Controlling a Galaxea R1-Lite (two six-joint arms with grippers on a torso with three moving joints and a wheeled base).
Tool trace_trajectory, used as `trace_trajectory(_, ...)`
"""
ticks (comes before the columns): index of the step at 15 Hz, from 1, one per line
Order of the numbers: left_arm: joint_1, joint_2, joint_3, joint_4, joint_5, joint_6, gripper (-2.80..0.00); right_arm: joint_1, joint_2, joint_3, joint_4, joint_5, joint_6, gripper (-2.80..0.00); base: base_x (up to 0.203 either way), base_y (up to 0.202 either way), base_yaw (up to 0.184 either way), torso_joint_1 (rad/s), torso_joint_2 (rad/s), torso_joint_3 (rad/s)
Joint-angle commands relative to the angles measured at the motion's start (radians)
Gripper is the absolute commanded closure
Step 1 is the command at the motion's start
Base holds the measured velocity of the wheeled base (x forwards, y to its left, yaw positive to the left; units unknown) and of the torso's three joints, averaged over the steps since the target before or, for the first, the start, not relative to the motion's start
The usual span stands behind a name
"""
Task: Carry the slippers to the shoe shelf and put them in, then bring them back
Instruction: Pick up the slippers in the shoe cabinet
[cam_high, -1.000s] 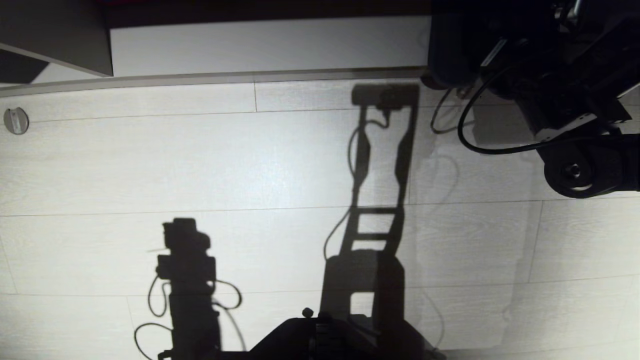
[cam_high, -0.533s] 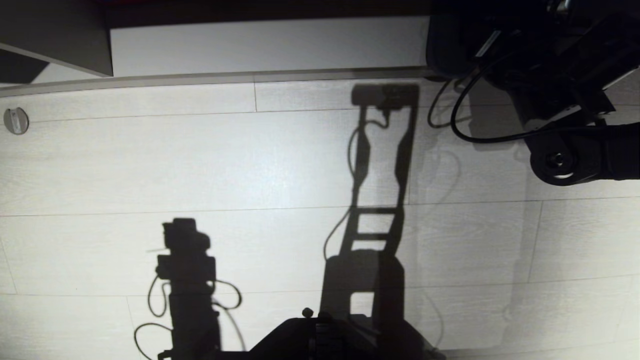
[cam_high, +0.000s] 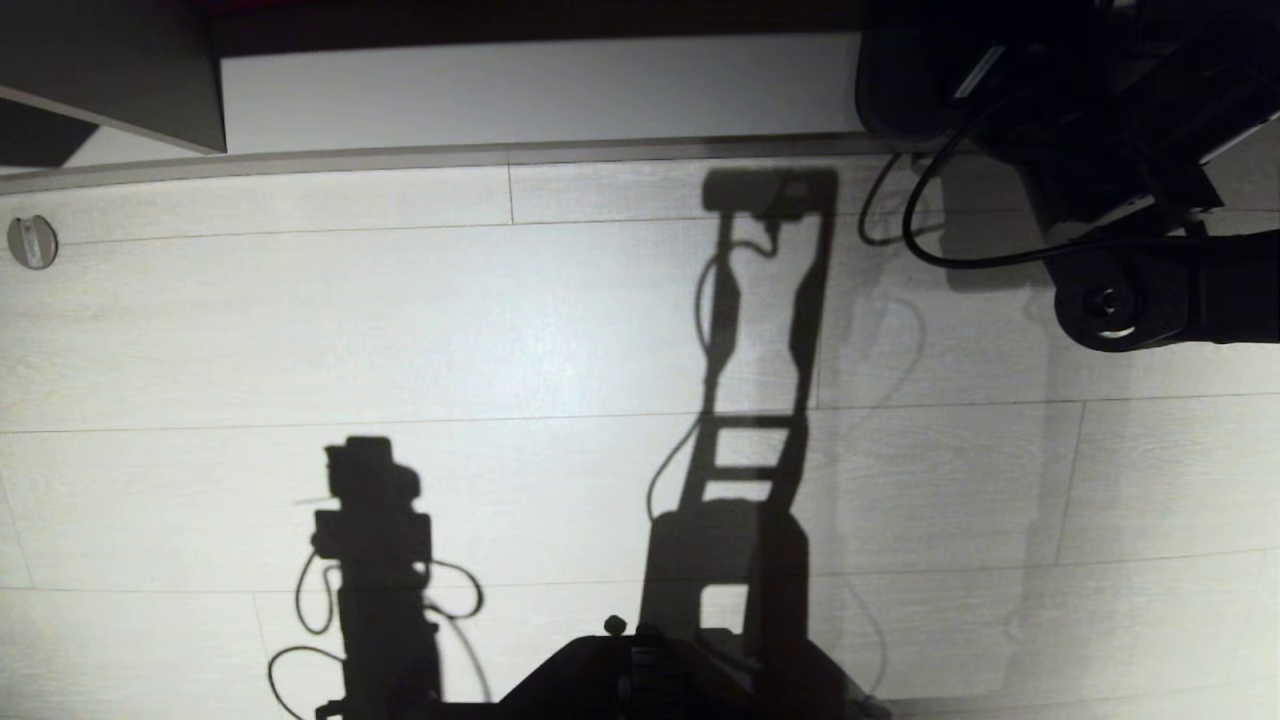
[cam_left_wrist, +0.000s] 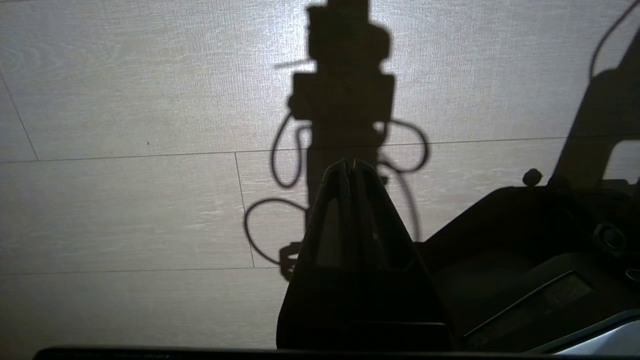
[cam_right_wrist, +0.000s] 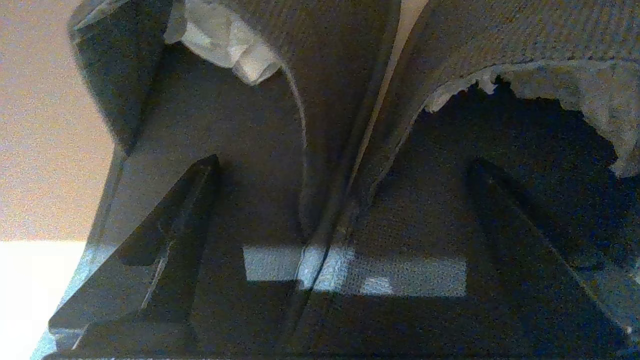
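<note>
The right gripper (cam_right_wrist: 340, 220) has its fingers (cam_right_wrist: 175, 235) spread wide, one over each of the two slippers (cam_right_wrist: 280, 140), which lie side by side and touching, right below it; whether they touch the fabric is unclear. The slippers sit at the pale shoe shelf (cam_high: 540, 90) edge. The left gripper (cam_left_wrist: 351, 167) is pressed closed, empty, above the wood floor (cam_high: 400, 330)

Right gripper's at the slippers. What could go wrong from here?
1. The right gripper is open, with a finger over each opening of the slippers. Closing may pinch only one inner wall, leaving the other slipper behind.
2. The cable hangs in a loose loop off the right arm and could snag on a lift.
</note>
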Motion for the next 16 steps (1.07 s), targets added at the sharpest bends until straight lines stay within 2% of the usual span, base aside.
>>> trace_trajectory(1,0.000,0.000,0.000,0.000,0.000,-0.001,0.00,0.000,0.022,-0.024,0.004,0.001,0.000,-2.80,0.000,0.000,0.000,0.000,0.00,0.000)
trace_trajectory(16,0.000,0.000,0.000,0.000,0.000,-0.001,0.00,-0.052,0.011,-0.068,0.006,-0.007,0.009,-2.80,0.000,0.000,0.000,0.000,0.00,0.000)
